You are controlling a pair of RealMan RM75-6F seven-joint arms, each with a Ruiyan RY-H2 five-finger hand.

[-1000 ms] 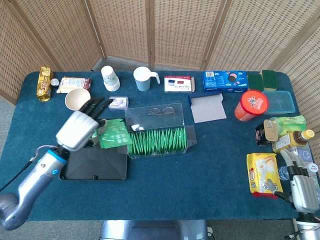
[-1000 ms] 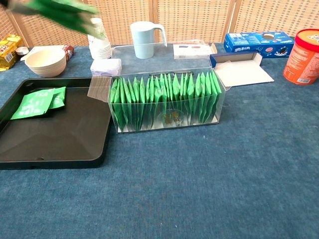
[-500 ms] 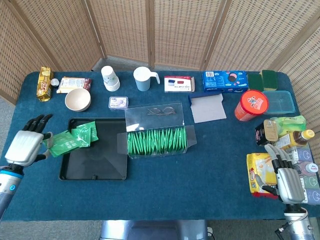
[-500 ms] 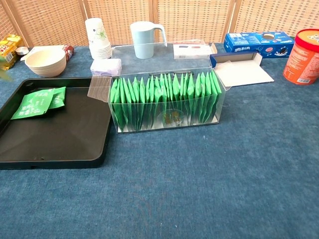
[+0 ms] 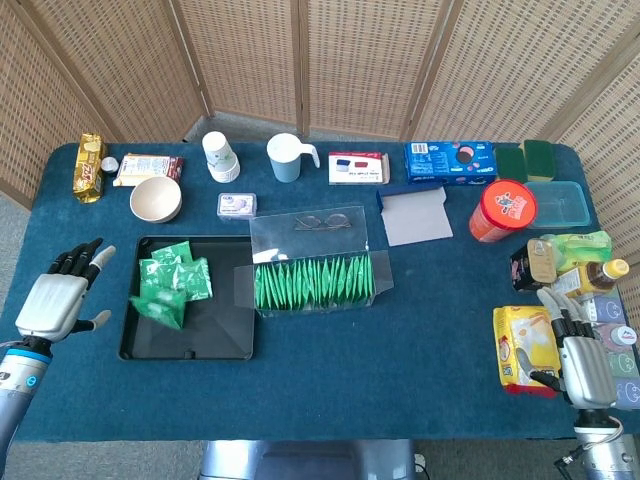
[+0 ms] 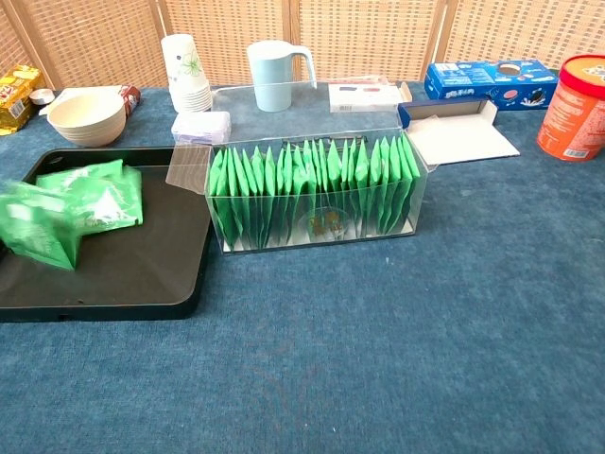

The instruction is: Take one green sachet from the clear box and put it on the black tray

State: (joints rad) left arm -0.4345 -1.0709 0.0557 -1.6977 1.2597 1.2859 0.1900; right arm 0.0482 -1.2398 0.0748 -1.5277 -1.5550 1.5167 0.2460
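Note:
The clear box (image 5: 315, 280) (image 6: 317, 189) stands mid-table, its lid folded back, holding a row of several upright green sachets (image 6: 312, 184). Left of it lies the black tray (image 5: 190, 340) (image 6: 123, 274). A green sachet (image 5: 158, 305) (image 6: 38, 232) shows blurred over the tray's left part, beside other green sachets (image 5: 178, 272) (image 6: 104, 194) lying flat there. My left hand (image 5: 58, 300) hovers left of the tray, fingers spread and empty. At the table's front right corner is my right hand (image 5: 583, 362), holding nothing. Neither hand shows in the chest view.
Behind the tray stand a cream bowl (image 5: 155, 199), a paper cup stack (image 5: 220, 156), a small plastic case (image 5: 237, 205) and a blue mug (image 5: 287, 157). A red canister (image 5: 502, 211), bottles and a yellow packet (image 5: 522, 349) crowd the right side.
My left hand has let go of the green sachet it was carrying; the sachet has dropped onto the tray's left part. The hand's fingers have spread apart. The right hand has barely moved.

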